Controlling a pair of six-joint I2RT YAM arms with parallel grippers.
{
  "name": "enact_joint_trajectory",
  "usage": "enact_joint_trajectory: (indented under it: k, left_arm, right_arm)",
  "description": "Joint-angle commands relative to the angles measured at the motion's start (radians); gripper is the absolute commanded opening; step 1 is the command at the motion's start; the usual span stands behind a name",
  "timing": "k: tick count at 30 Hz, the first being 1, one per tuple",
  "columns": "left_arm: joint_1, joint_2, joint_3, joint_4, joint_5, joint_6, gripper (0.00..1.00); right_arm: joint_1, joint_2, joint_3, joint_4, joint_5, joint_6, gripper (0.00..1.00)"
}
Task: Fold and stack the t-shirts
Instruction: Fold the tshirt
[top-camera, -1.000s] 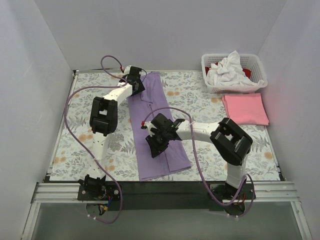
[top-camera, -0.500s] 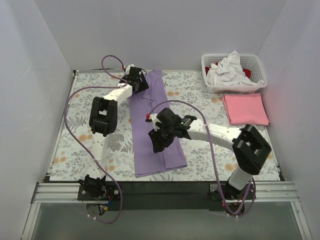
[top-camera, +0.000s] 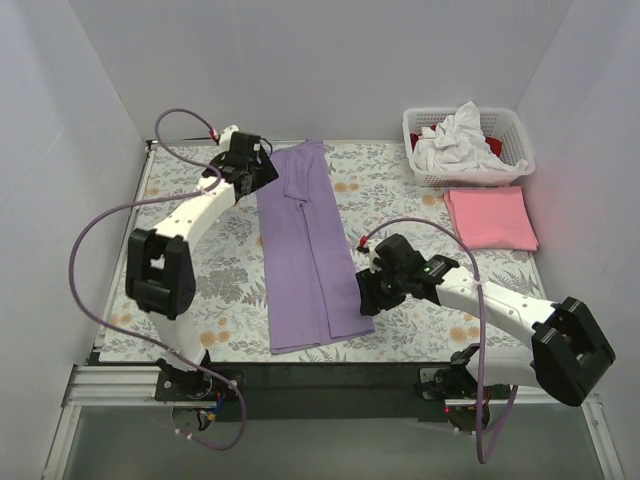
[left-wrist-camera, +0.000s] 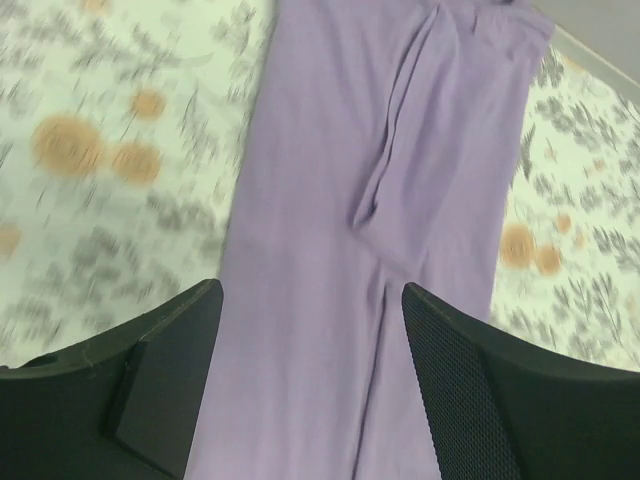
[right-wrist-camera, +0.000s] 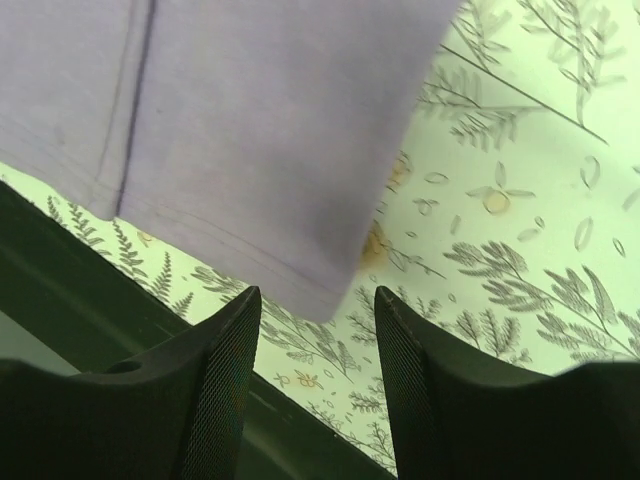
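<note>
Lavender t-shirt (top-camera: 305, 250): is lying folded into a narrow strip on the floral cloth (top-camera: 190, 215) covering the worktop, left of centre.
Long axis: is running far to near, with the near hemmed end leaning slightly right.
Left gripper (top-camera: 258, 172): is hovering at the strip's far-left edge, jaws wide apart, gripping nothing.
Right gripper (top-camera: 368, 293): is hovering off the near-right corner, jaws apart, empty.
Pink t-shirt (top-camera: 490, 217): is lying folded at the right.
Change: a second ago the right gripper was working over the strip's middle; both are now pulling outward.
</note>
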Motion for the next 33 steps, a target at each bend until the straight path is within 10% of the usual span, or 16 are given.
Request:
enact_joint_trajectory:
  k: [1,12,33]
  left_arm:
    - [-0.036,-0.234,-0.175,-0.116,-0.006,-0.100,0.71]
    - [-0.186,-0.713,-0.788,-0.307,0.220,-0.298,0.70]
    - [-0.361,-0.782,-0.953,-0.416,0.294,-0.457,0.61]
  right_arm:
    - [-0.048,-0.066,-0.046,0.004,-0.012,0.045,0.56]
    - [-0.102,-0.057,-0.169,0.116,-0.138,0.099,0.50]
    - [-0.113,0.055,-0.270,0.148,-0.158,0.124,0.44]
